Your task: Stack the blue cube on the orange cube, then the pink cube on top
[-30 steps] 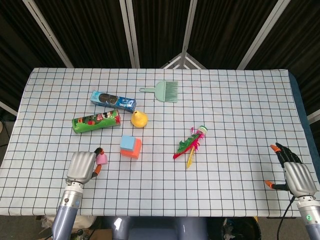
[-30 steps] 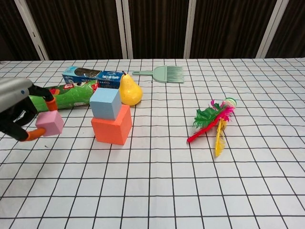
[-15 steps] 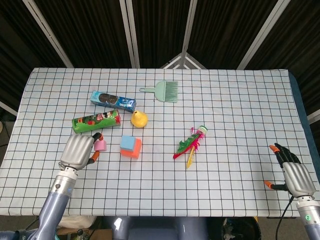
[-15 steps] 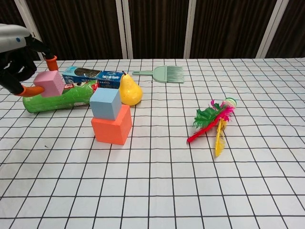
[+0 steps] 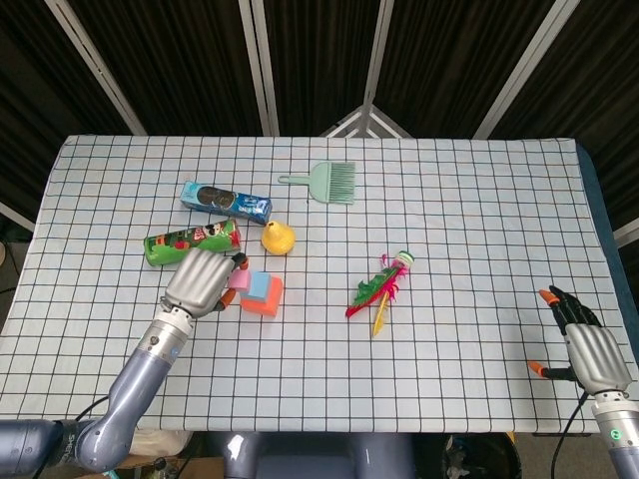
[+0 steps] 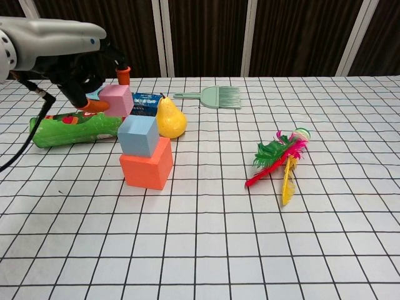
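The blue cube (image 6: 139, 135) sits on the orange cube (image 6: 147, 164) left of the table's middle; from above they show as blue cube (image 5: 258, 286) over orange cube (image 5: 266, 300). My left hand (image 6: 80, 70) holds the pink cube (image 6: 117, 100) in the air, just up and left of the blue cube. In the head view that left hand (image 5: 203, 279) has the pink cube (image 5: 238, 281) right beside the stack. My right hand (image 5: 584, 341) rests near the table's front right corner, fingers apart, holding nothing.
A green chip can (image 6: 75, 129), a blue cookie pack (image 5: 227, 201) and a yellow pear (image 6: 170, 119) lie just behind the stack. A green brush (image 5: 330, 182) lies farther back. A feather toy (image 6: 280, 157) lies to the right of centre.
My left hand has lifted the pink cube off the table and carried it right and forward, from the table's left front to just beside the stack. The right hand has stayed put.
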{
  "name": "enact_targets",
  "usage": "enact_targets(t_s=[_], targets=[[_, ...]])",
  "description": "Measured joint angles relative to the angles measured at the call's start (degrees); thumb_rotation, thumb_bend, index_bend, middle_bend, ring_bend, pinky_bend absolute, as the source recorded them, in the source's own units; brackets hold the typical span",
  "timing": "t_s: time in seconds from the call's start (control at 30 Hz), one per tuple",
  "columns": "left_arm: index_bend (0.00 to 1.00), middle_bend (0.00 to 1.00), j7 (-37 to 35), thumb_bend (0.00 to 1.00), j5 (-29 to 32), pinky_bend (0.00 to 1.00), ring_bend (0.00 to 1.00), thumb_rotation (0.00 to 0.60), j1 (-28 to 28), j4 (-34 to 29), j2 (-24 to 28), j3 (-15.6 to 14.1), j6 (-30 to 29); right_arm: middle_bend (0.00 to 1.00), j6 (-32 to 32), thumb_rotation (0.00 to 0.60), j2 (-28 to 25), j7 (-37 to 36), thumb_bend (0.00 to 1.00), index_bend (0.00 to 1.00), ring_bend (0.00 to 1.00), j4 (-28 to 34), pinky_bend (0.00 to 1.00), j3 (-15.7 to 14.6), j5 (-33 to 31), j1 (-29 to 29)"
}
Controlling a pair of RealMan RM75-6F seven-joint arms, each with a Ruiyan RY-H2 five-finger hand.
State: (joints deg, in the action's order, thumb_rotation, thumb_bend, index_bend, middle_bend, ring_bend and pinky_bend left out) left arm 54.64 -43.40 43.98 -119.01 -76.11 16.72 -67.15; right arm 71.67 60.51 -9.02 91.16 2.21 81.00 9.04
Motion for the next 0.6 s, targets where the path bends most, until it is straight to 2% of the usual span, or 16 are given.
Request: enact_targets(t_s=[0.3,0.6], targets=[[0.39,0.79,3.5,0.48,4.8,0.83,0.74,0.600,4.2,0.8,0.1,-1.7,-0.7,0.02,0.1,0.600,-0.1,-0.3,0.07,0.02,0.03,0.0,0.14,-0.1,0.1,-0.1],[0.39,0.79,2.9,0.48,5.9,0.83,0.74,0.600,7.0,2.9,-1.0,-3.3,-1.5,0.02,-0.2,0.600,0.0,-0.2,0.07,0.02,0.03,0.0,0.14,-0.1,0.1,0.1]])
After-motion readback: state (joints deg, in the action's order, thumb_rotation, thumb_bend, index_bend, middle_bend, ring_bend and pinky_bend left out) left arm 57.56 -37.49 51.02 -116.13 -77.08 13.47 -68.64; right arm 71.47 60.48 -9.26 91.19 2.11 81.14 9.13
